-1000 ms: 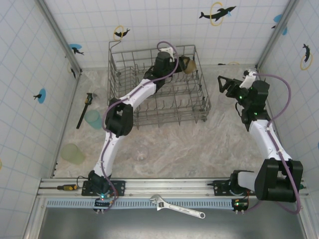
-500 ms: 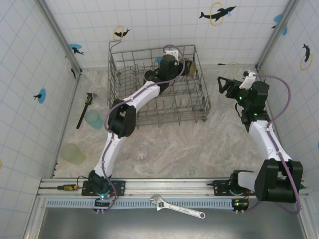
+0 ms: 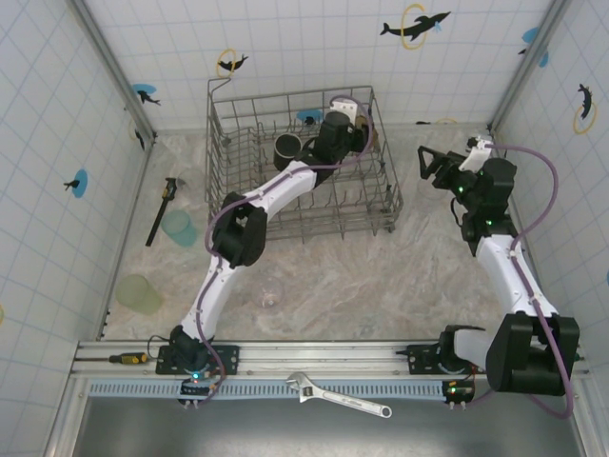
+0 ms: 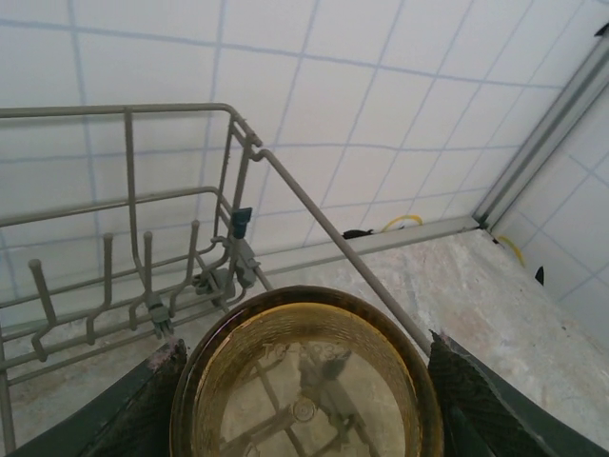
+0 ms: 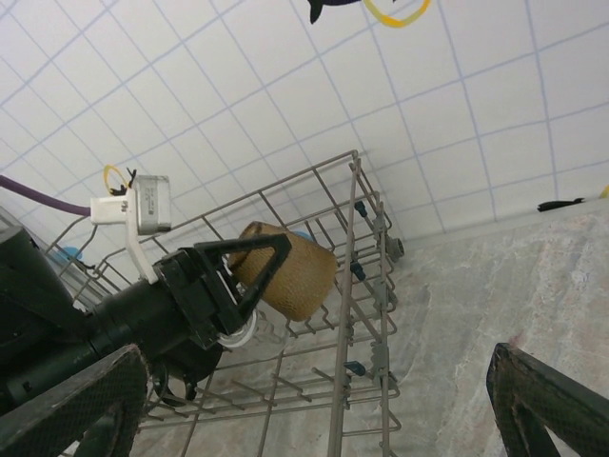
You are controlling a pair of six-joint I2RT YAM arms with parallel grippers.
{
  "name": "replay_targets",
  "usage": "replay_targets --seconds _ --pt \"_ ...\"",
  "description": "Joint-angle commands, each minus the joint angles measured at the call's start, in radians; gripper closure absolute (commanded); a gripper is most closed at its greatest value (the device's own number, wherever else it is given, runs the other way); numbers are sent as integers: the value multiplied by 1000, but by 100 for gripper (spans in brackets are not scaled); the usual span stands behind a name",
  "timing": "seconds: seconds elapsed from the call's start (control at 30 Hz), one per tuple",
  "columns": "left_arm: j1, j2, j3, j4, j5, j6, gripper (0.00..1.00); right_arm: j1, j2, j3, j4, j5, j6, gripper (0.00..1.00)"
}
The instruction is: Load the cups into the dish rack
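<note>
Looks down from high at the near edge over the whole table (image 3: 428,276). Left wrist: close above amber tumbler (image 4: 304,400) at dish rack (image 4: 285,186) corner. Right wrist: farther off, facing that same corner.

I'm holding amber tumbler (image 5: 297,274) sideways at dish rack (image 3: 328,205) far-R corner | black mug (image 3: 287,148) sitting inside | teal cup (image 3: 177,228), green cup (image 3: 140,293) standing outside, L

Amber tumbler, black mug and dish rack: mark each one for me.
amber tumbler (image 4: 304,381), left wrist view, inside bottom.
black mug (image 3: 287,147), top external view, open mouth.
dish rack (image 3: 333,214), top external view, near wall.
</note>
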Motion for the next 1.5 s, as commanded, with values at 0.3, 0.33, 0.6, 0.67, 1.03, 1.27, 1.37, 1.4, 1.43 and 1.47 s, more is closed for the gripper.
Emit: replay_targets --seconds 0.3,0.33,0.6,0.67,1.03,1.27,1.37,1.4,1.43,1.47 --pt "-3 33 12 -8 -96 110 100 -9 -39 -15 45 -4 -2 5" --pt "-4 30 11 -7 -94 116 100 -10 -41 -16 47 -3 -3 5" --pt "-8 0 -7 -10 -123 169 100 -10 -33 -25 69 -4 12 5" --pt "-14 -11 -19 -1 -125 176 100 -10 -31 -27 71 -4 14 5" --pt "-33 -50 -18 5 -144 212 100 -8 -24 -34 93 -44 31 5" --pt "-36 -81 -19 11 -143 221 100 -9 -27 -36 94 -45 30 5" --pt "-40 -100 -31 11 -140 219 100 -9 -29 -38 94 -44 31 5" --pt "-42 -108 -39 11 -141 218 100 -9 -28 -38 93 -45 30 5" --pt "-44 -116 -51 14 -142 216 100 -8 -28 -37 92 -45 31 5" --pt "-45 -116 -61 18 -145 215 100 -9 -29 -38 93 -45 31 5"
